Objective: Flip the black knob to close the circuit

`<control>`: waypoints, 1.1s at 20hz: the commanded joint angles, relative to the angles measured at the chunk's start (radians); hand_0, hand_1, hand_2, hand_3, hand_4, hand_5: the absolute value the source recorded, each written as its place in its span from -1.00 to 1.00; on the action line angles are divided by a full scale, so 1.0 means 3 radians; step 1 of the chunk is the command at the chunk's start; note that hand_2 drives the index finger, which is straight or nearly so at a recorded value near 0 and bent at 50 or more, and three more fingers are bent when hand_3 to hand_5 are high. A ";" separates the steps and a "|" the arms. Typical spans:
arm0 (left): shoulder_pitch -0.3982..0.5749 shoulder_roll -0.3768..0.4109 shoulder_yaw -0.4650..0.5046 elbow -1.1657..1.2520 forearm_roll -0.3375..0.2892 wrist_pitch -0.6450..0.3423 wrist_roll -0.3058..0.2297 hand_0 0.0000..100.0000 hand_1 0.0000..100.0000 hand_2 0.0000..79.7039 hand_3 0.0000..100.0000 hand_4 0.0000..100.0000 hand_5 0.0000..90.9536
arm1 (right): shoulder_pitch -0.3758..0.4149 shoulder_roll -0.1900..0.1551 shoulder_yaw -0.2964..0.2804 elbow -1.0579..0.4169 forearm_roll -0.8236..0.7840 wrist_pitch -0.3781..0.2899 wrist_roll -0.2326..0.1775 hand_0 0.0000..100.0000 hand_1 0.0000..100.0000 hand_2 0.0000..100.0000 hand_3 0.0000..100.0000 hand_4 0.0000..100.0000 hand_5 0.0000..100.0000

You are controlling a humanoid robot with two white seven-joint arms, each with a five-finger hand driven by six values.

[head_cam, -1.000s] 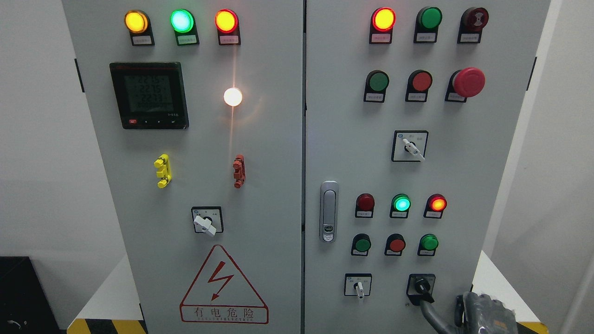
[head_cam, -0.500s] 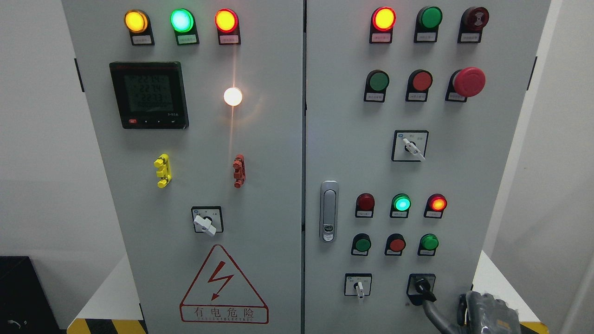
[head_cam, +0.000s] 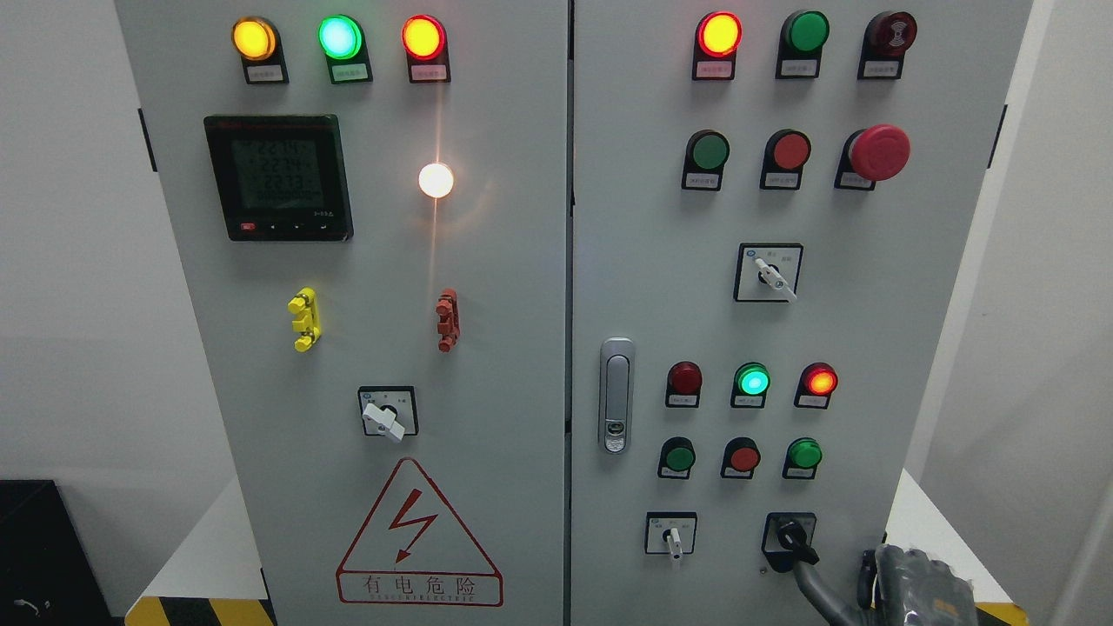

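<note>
The black knob, low on the right door, points down-right toward the right robot hand, whose one extended finger touches its tip, gripping nothing.

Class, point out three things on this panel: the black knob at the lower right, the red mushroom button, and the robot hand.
black knob (head_cam: 793,537), head view, on its handle.
red mushroom button (head_cam: 880,152), head view, on its cap.
right robot hand (head_cam: 922,584), head view, on its back.
</note>
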 commanded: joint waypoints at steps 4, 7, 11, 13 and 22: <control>0.0000 0.0000 0.0003 -0.0002 0.0000 -0.0003 -0.0002 -0.76 0.11 -1.00 -1.00 -1.00 -1.00 | 0.0000 0.0004 0.0037 -0.0072 -0.0018 -0.0003 -0.0017 -1.00 -1.00 0.75 1.00 1.00 1.00; 0.0000 0.0000 -0.0002 -0.0002 0.0000 -0.0003 -0.0002 -0.76 0.11 -1.00 -1.00 -1.00 -1.00 | 0.0006 0.0004 0.0063 -0.0072 -0.0018 0.0002 -0.0022 -1.00 -1.00 0.75 1.00 1.00 1.00; 0.0000 0.0000 0.0003 -0.0002 0.0000 -0.0003 -0.0002 -0.76 0.11 -1.00 -1.00 -1.00 -1.00 | 0.0026 0.0004 0.0104 -0.0066 -0.0018 0.0002 -0.0022 -1.00 -1.00 0.75 1.00 1.00 1.00; 0.0000 0.0000 0.0003 0.0003 0.0000 -0.0003 -0.0002 -0.76 0.11 -1.00 -1.00 -1.00 -1.00 | 0.0031 0.0004 0.0165 -0.0056 -0.0018 -0.0003 -0.0022 -1.00 -1.00 0.75 1.00 1.00 1.00; 0.0000 0.0000 0.0003 -0.0002 0.0000 -0.0003 -0.0002 -0.76 0.11 -1.00 -1.00 -1.00 -1.00 | 0.0046 0.0040 0.0416 -0.0138 -0.0018 -0.0003 -0.0093 -1.00 -1.00 0.75 1.00 1.00 1.00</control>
